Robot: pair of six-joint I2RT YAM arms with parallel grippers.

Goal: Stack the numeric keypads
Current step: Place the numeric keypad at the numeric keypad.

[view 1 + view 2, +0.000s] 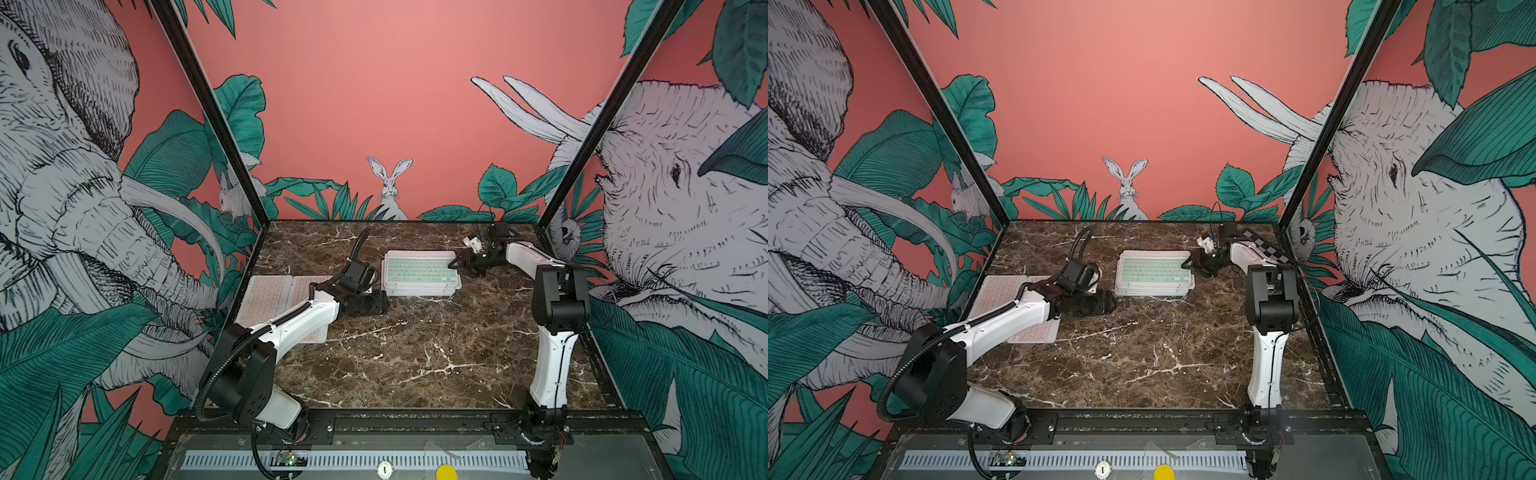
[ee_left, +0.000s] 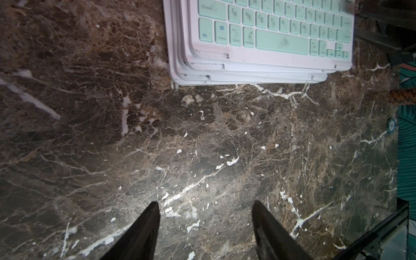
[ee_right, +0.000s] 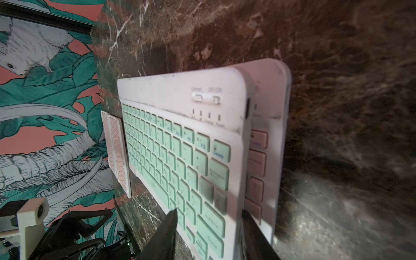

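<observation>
In both top views a stack of keyboards (image 1: 419, 274) (image 1: 1154, 272) lies mid-table toward the back, with a mint-green one (image 3: 180, 146) on top, slightly askew. A pink-keyed one (image 3: 256, 162) shows right under it. More pink keyboards (image 1: 270, 291) (image 1: 1000, 291) lie flat at the table's left, partly under the left arm. My right gripper (image 1: 459, 264) (image 3: 210, 216) is at the stack's right edge, its jaws apart above and below the mint keyboard's rim. My left gripper (image 1: 374, 305) (image 2: 204, 209) hovers low over bare marble just left of the stack (image 2: 258, 33), open and empty.
A black-and-white checkered board (image 1: 1264, 249) lies at the back right behind the right arm. Patterned walls close in the marble table (image 1: 415, 353) on three sides. A black rail (image 1: 415, 419) runs along the front edge.
</observation>
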